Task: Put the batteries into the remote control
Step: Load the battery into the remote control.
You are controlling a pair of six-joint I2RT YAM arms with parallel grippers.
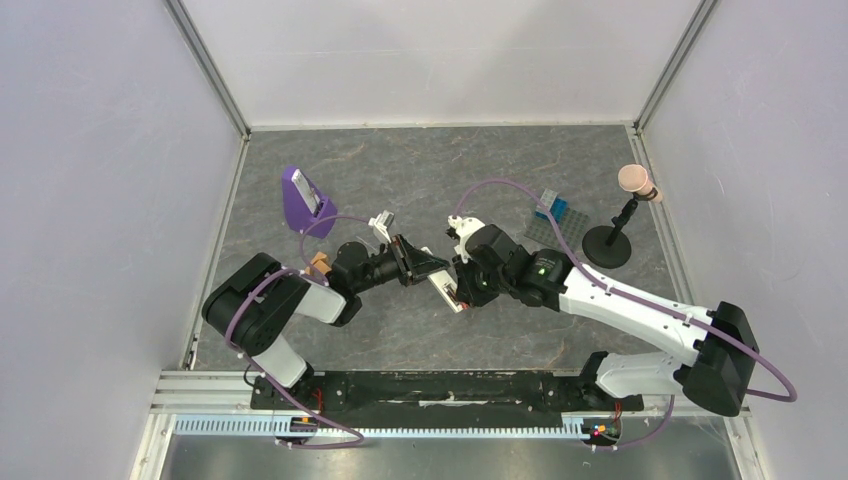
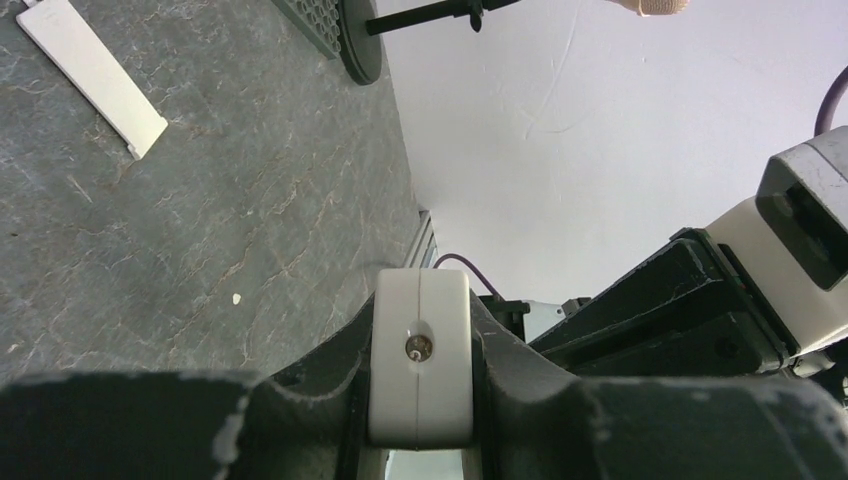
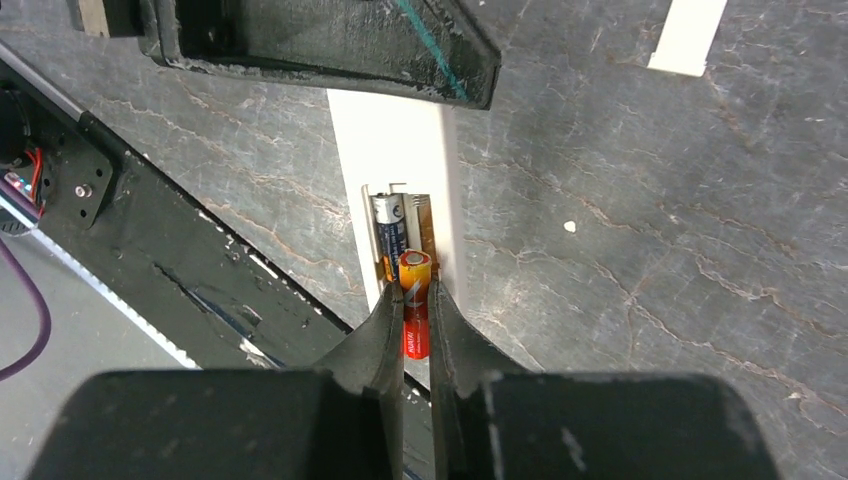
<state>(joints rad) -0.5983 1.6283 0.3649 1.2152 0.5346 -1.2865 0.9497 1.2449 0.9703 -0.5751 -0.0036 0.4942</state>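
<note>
The white remote control [image 3: 395, 140] is held off the table, back side up, its end [image 2: 420, 350] clamped between the fingers of my left gripper [image 2: 420, 335]. Its battery bay is uncovered, and a dark battery [image 3: 388, 213] with a silvery tip lies in the left slot. My right gripper [image 3: 416, 300] is shut on the red-orange battery [image 3: 415, 275], whose tip sits at the mouth of the right slot. In the top view the two grippers [image 1: 425, 268] [image 1: 462, 285] meet at mid-table over the remote [image 1: 450, 296].
A small flat white strip [image 1: 383, 222] [image 2: 95, 75] [image 3: 690, 35] lies behind the left gripper. A purple wedge stand [image 1: 300, 200] is at the back left. A blue-topped rack [image 1: 552, 210] and a black stand with a pink ball [image 1: 607, 245] are at the back right.
</note>
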